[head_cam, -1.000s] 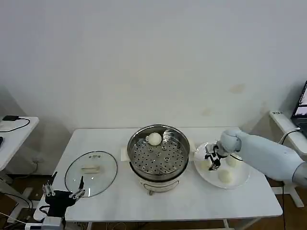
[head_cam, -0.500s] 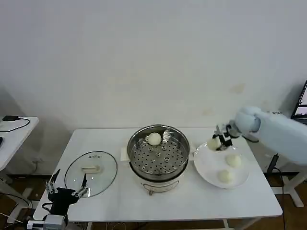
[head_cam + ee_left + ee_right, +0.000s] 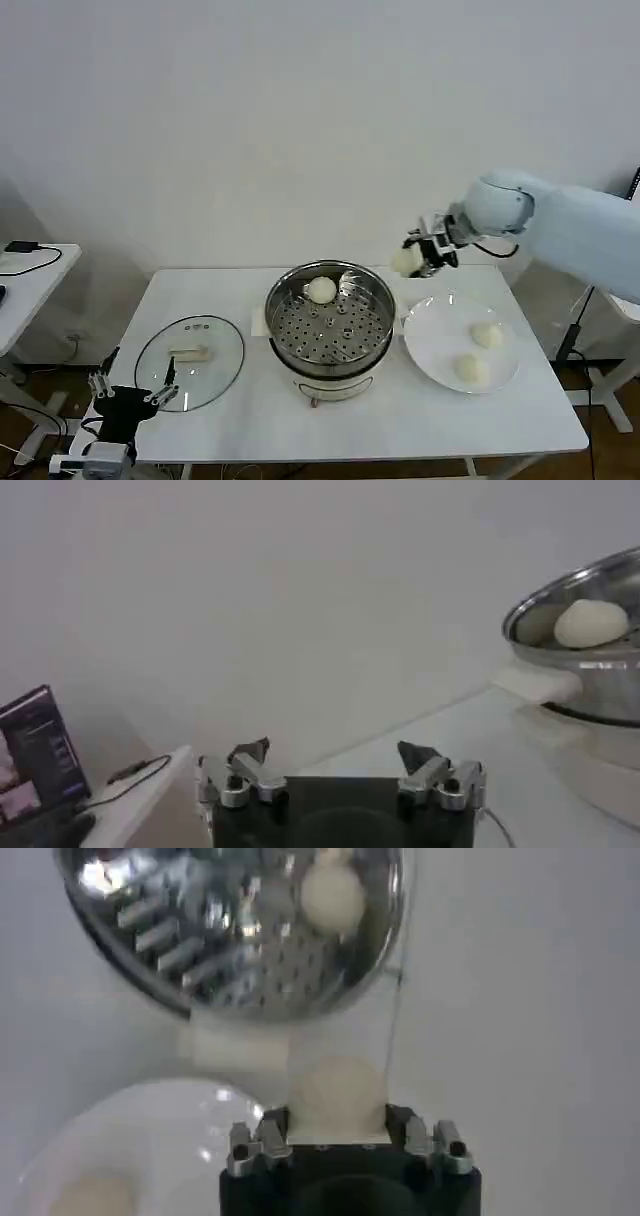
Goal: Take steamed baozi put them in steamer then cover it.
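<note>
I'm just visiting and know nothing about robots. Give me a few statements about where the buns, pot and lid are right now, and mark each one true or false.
1. The right gripper holds a steamed baozi in the air. True.
2. Three buns lie inside the steamer. False: one bun lies on its perforated tray.
3. The cover sits on the steamer. False: it lies flat on the table, on the robot's left of the steamer.
4. Two buns rest on the white plate. True: one and another.
5. The left gripper grips the cover's handle. False: it is open, near the table's front edge, holding nothing.
</note>
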`<state>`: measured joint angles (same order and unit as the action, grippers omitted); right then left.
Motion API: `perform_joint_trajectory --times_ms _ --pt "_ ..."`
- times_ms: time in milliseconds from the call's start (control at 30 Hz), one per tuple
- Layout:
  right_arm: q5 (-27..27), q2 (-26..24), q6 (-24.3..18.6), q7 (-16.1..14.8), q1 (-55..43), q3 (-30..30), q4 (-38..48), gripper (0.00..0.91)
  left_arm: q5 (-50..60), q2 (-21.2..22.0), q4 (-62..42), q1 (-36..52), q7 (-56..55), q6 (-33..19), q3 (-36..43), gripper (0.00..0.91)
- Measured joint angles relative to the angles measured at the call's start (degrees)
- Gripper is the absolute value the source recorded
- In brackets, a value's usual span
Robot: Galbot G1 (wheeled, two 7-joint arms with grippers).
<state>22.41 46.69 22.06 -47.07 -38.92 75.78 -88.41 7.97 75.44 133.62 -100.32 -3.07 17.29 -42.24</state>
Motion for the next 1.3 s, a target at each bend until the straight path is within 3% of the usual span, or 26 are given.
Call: perform_joint_trajectory --times_ms 267,567,867,1300 --pt "6.4 7.9 5.9 2.9 1.4 0.2 -0.5 0.645 -0.1 0.6 0.4 0.1 0.1 0.1 -0.8 0.907" --pt "9.6 16.2 11.1 4.1 5.3 0.6 3.2 0.645 -0.3 0.9 0.2 0.3 0.1 0.0 -1.4 0.907" --pt "10.1 22.9 13.0 4.4 9.1 0.1 9.1 0.645 -0.4 0.7 0.4 0.1 0.1 -0.3 -1.8 0.907" --pt "8.9 28.3 13.5 4.4 12.1 -0.2 15.5 0.645 -0.5 0.6 0.6 0.1 0.1 -0.3 -1.7 0.907"
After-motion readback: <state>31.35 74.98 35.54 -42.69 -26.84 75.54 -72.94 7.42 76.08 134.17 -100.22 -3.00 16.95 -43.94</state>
